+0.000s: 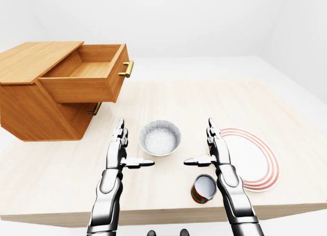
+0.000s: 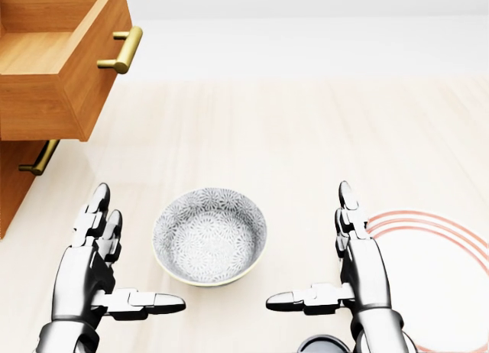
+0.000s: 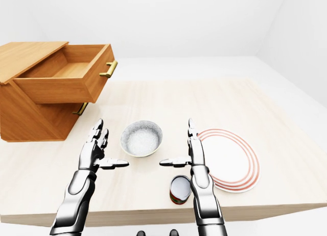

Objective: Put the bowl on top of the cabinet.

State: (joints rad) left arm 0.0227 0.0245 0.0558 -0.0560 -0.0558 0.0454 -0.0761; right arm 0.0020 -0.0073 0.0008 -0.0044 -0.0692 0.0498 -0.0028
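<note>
Nothing here can be read; the can (image 1: 204, 189) at the lower middle has a label, but no letters show.

grey floral-patterned bowl (image 2: 210, 235), red-ringed white plate (image 1: 255, 159), orange-brown wooden cabinet (image 1: 36, 88).

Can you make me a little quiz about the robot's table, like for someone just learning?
1. True or false: the bowl sits on the table between the left hand and the right hand.
2. The top drawer of the cabinet is: A) pulled out, B) pushed shut, C) missing.
3. Fill in: the can stands beside the ____ with red rings.

Key: 1 true. 2 A. 3 plate.
</note>
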